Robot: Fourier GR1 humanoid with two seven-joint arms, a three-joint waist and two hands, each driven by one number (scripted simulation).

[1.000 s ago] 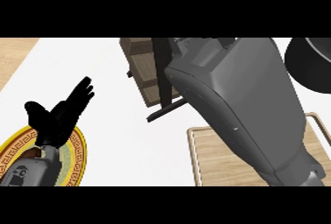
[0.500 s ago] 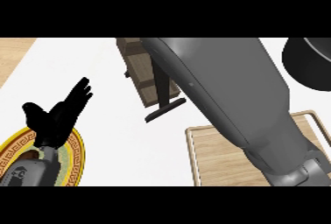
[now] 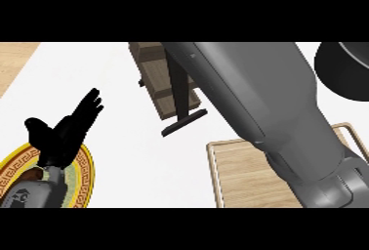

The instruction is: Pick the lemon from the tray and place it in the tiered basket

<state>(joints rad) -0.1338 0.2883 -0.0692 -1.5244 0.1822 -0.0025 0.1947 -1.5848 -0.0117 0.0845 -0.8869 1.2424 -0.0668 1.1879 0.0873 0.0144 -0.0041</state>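
Black left hand (image 3: 65, 129); beneath its wrist, yellow plate (image 3: 86, 168) rimmed in brown key pattern; rightward, pale wood tray (image 3: 245, 176), grey forearm (image 3: 267, 97).

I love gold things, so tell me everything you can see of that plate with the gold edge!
The plate lies on the white counter at the view's lower left, cut off by the left and lower edges. It is round, with a narrow yellow-gold rim, an orange-tan band inside it bearing a dark brown key pattern, a thin yellow ring inside that, and a pale greenish middle. The robot's open left hand and grey forearm show over it and hide much of the middle; whether they touch it cannot be told.
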